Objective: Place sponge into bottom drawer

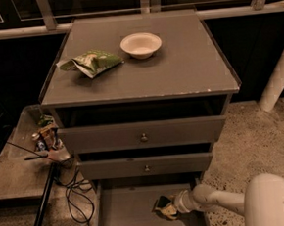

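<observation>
The bottom drawer [125, 217] is pulled out at the bottom of the grey cabinet, showing its flat grey floor. My white arm reaches in from the lower right. The gripper [164, 207] is low inside the drawer at its right side, partly open around the sponge [168, 210], whose pale yellow foam and dark face show between the dark fingers. The sponge sits at or just above the drawer floor; I cannot tell whether it touches.
Two narrower drawers with round knobs [143, 137] are partly open above. On the cabinet top lie a white bowl [141, 44] and a green-and-white snack bag [92, 63]. A low table with clutter [48, 139] and cables [74, 189] stand at the left. A white post [279, 77] is at the right.
</observation>
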